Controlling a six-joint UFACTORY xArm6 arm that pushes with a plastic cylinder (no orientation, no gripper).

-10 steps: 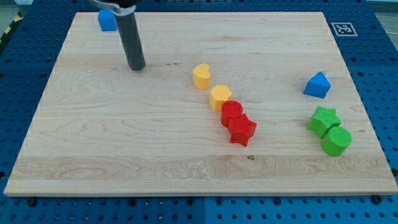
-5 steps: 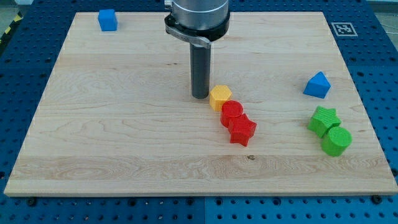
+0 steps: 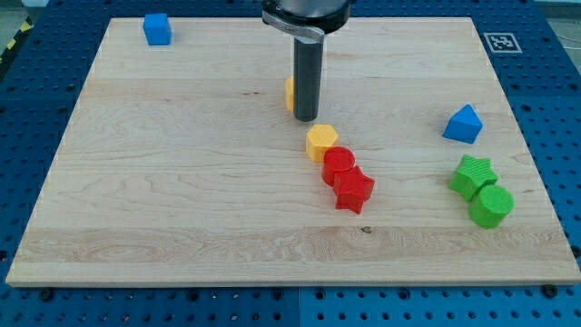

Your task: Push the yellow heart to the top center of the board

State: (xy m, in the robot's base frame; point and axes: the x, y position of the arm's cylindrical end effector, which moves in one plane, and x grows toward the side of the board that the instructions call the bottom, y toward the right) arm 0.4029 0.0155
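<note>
Upright, my tip [image 3: 305, 119] against yellow heart [image 3: 289, 94]

Yellow heart [image 3: 289, 93]: small yellow block, mostly hidden behind my rod, only a sliver showing at the rod's left edge. It lies flat on the board, upper centre of the frame; shape not discernible.

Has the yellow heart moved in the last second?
Yes. The yellow heart went toward the view's top, away from the unmoved yellow hexagon, with my tip behind it.
</note>
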